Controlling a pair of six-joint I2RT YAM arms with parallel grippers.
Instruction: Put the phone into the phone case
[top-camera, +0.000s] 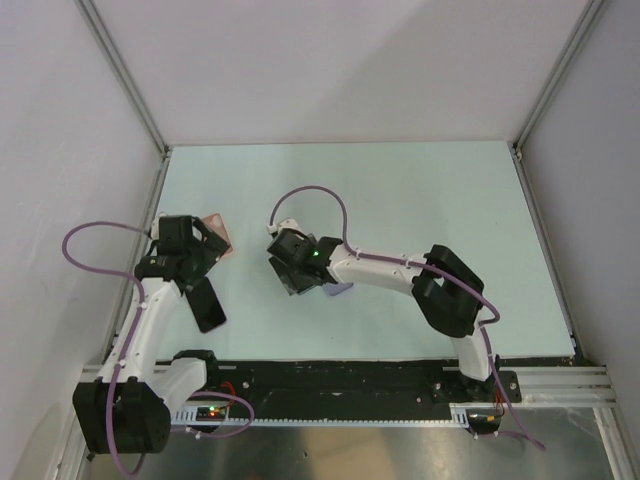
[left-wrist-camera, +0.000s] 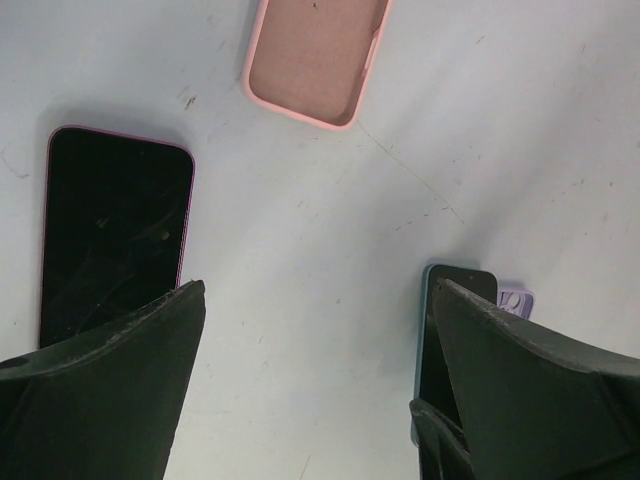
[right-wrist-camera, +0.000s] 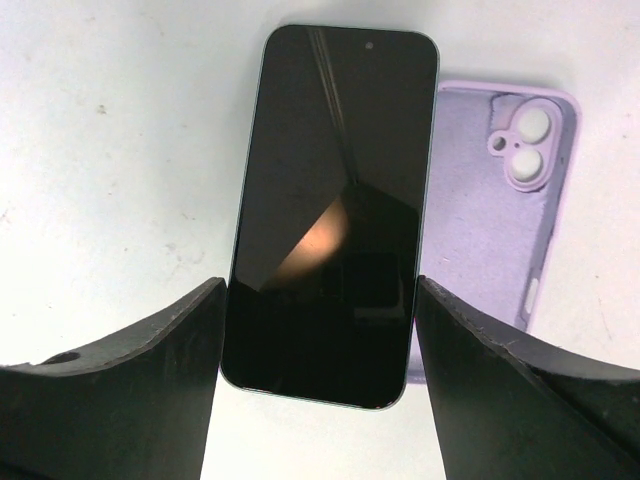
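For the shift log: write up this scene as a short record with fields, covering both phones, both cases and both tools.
pink case: empty, flat on the table
pink-edged phone: face up, apart from the pink case
lilac case: inside up, empty
teal-edged phone: face up, held up off the table beside the lilac case
left tool: open, holding nothing
right tool: fingers either side of the teal-edged phone, holding it
task status: no phone in a case yet
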